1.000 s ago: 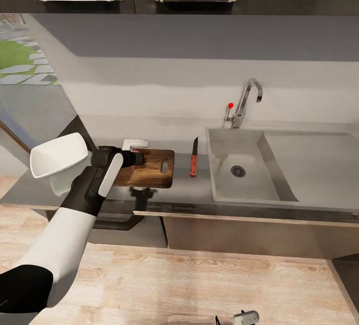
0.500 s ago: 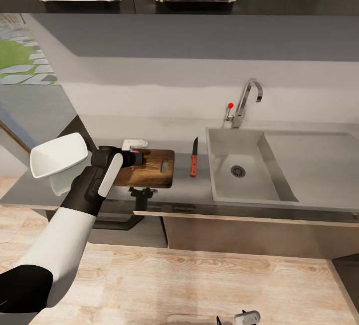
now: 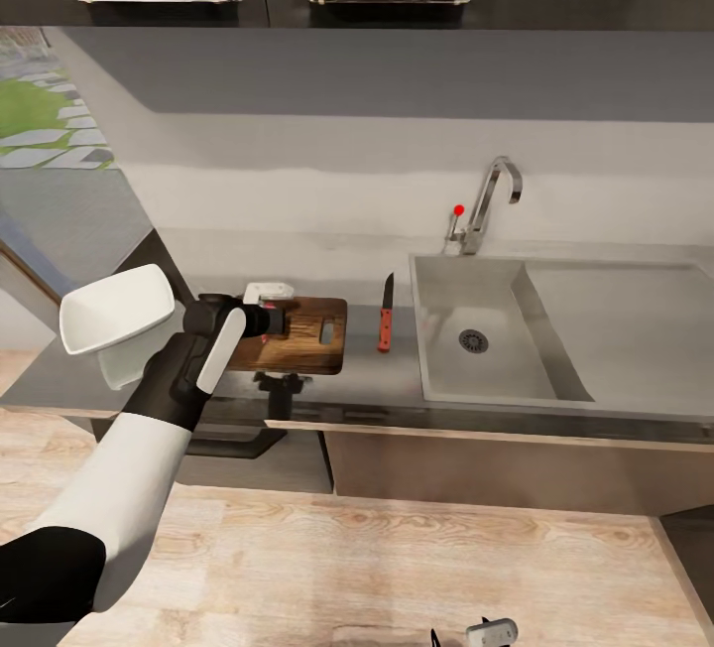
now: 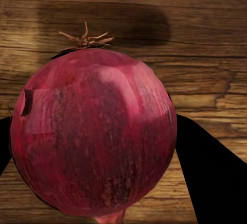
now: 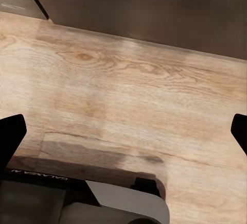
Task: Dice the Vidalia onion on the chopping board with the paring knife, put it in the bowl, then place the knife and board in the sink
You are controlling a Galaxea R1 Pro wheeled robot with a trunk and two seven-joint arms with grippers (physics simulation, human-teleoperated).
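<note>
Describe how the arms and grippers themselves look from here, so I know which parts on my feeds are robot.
The left arm is glossy white with black joint sections and a white panel on the black forearm. The left gripper is black; its fingers show as flat matte black wedges. The right gripper's fingers are black too, above a grey body with small lettering.

Left arm (image 3: pixel 188 369) outstretched, jaws clamped; right jaws spread wide

One onion (image 4: pixel 92 131), one chopping board (image 3: pixel 302 334), one knife (image 3: pixel 385 318), one bowl (image 3: pixel 114 308), one sink (image 3: pixel 486 339), one tap (image 3: pixel 491 195).
</note>
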